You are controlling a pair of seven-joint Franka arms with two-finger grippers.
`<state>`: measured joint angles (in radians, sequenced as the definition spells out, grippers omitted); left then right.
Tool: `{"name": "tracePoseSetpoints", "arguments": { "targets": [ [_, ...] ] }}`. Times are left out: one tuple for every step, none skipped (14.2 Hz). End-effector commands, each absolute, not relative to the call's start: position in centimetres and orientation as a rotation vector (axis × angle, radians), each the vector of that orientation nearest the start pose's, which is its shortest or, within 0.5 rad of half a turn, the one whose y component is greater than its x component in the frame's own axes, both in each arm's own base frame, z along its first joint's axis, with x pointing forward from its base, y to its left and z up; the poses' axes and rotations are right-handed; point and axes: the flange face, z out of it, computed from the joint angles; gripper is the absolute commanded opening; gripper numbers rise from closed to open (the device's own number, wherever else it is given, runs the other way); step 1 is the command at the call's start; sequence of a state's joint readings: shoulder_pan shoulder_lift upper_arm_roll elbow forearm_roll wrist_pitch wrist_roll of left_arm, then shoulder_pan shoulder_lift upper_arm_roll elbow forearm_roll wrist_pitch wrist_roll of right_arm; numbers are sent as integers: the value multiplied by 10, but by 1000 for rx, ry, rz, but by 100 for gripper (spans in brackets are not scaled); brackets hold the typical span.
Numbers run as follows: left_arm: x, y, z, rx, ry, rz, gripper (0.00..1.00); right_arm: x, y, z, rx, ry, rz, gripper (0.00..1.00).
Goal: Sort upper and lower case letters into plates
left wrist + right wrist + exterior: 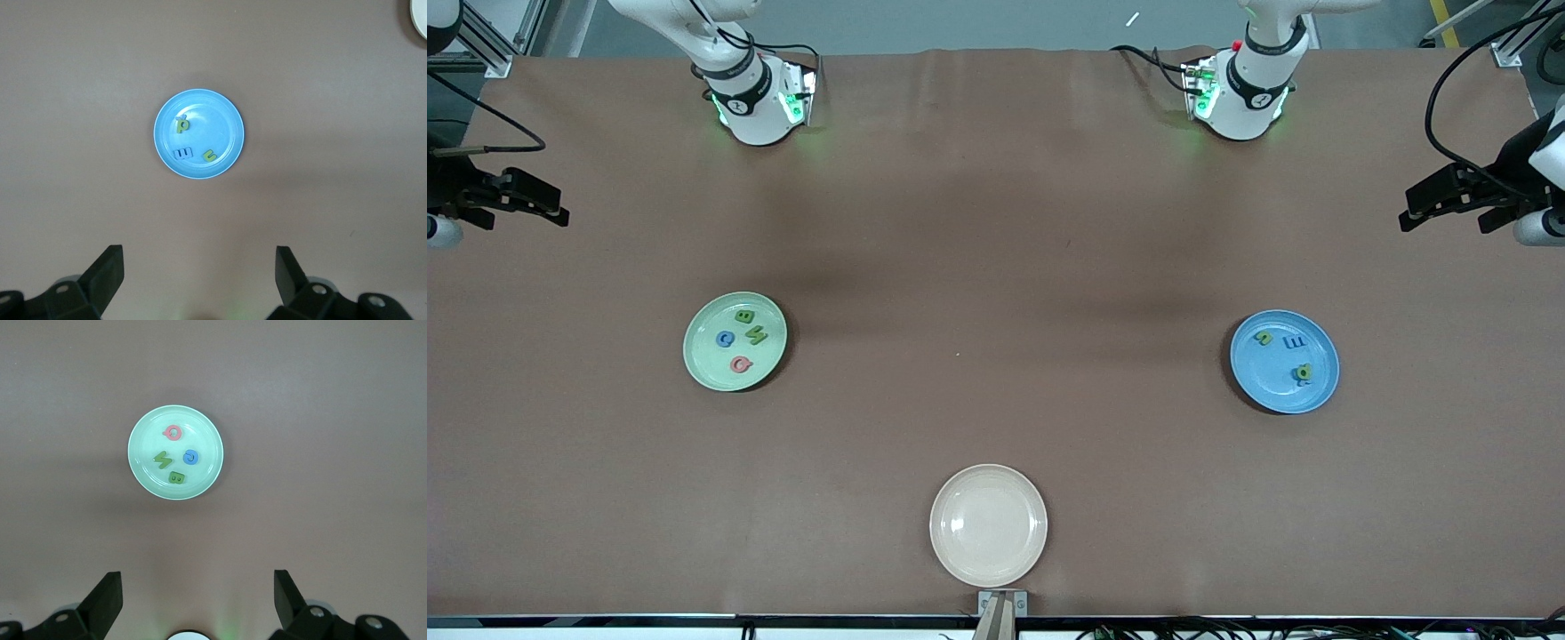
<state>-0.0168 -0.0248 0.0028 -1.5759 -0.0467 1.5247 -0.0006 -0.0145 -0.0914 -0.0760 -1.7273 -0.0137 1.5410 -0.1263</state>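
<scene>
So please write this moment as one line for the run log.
mint green plate: four letters | blue plate: letters inside | cream plate: bare | left gripper: open over table | right gripper: open over table

Mint plate toward right arm's end, blue plate toward left arm's end, well apart; open table between; cream plate nearest camera, midway.

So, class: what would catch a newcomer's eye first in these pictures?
Two bright plates stand out on the brown table: a mint green plate toward the right arm's end holding four letters, and a blue plate toward the left arm's end holding letters too. Nearer the front camera, between them, sits a bare cream plate.
</scene>
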Motion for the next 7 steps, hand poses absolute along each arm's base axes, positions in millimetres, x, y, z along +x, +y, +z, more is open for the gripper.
{"name": "tracePoseSetpoints", "arguments": {
  "targets": [
    [535, -12, 646, -3167, 34, 20, 100, 505, -45, 609, -3141, -74, 103, 100],
    [535, -13, 648, -3166, 36, 10, 100, 503, -47, 614, -3142, -67, 83, 100],
    [536, -12, 647, -3161, 36, 8, 100, 503, -49, 615, -3141, -62, 71, 100],
    [536, -13, 647, -3158, 38, 0, 100, 504, -49, 617, -3142, -62, 47, 100],
    [537, -12, 647, -3155, 35, -7, 100, 506, -47, 618, -3140, -67, 34, 100],
    [537, -11, 649, -3155, 32, -21, 100, 506, -46, 617, -3134, -66, 36, 100],
    [537, -11, 648, -3155, 30, -19, 100, 505, -46, 617, -3134, -64, 36, 100]
  ]
}}
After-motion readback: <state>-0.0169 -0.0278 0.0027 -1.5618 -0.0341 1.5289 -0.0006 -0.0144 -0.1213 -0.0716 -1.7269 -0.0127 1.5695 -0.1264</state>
